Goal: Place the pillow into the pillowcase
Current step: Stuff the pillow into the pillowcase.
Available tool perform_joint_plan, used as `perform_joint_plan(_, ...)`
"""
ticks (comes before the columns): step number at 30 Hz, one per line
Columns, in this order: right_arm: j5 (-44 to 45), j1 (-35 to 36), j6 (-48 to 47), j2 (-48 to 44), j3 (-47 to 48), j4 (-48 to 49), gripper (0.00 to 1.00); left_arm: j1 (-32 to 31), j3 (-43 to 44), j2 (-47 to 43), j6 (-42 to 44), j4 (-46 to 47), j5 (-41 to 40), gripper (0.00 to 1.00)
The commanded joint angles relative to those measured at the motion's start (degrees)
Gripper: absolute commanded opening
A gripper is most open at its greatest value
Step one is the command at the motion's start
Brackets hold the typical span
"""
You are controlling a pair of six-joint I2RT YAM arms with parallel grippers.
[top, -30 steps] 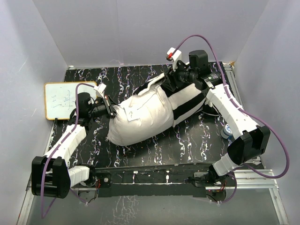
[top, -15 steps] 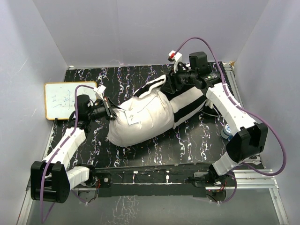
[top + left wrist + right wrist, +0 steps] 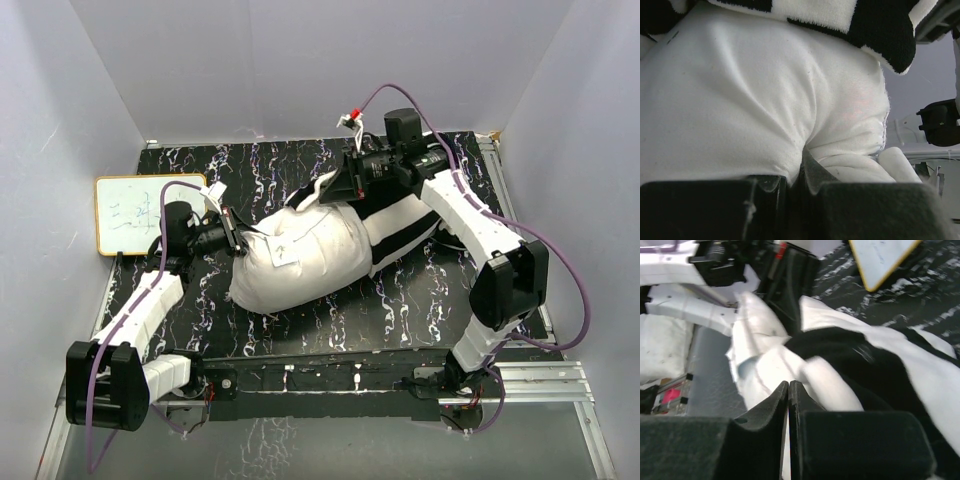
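The plain white pillow lies across the middle of the black marbled table, its right part inside the black-and-white striped pillowcase. My left gripper is shut on a fold of the pillow's left end; the left wrist view shows white pillow cloth pinched at my left gripper, with the pillowcase's rim above it. My right gripper hangs over the pillowcase's open edge on the pillow's far side. In the right wrist view my right gripper is shut, with a thin strip of the pillowcase's cloth between the jaws.
A small yellow-framed whiteboard lies at the table's left edge, beside my left arm, and shows again in the right wrist view. A small blue object sits by the right rail. White walls close in the back and both sides.
My right gripper has moved left over the pillow and shut, and the pillowcase's open edge has come left with it. My left gripper has held its grip in place.
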Motion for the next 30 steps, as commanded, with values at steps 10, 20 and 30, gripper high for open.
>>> perform_joint_plan(10, 21.27, 0.68, -15.13, -9.71, 8.06, -10.1, 0.29, -0.55, 1.46, 2.82, 2.52, -0.16, -1.94, 0.0)
perform_joint_plan(20, 33.76, -0.42, -19.3, -17.05, -4.75, -9.09, 0.61, -0.53, 1.72, 2.17, 2.55, -0.63, -1.35, 0.0)
perform_joint_plan(30, 20.17, 0.53, -15.06, -8.72, -2.5, -8.77, 0.18, -0.49, 2.04, 1.59, 2.33, -0.95, -1.41, 0.0)
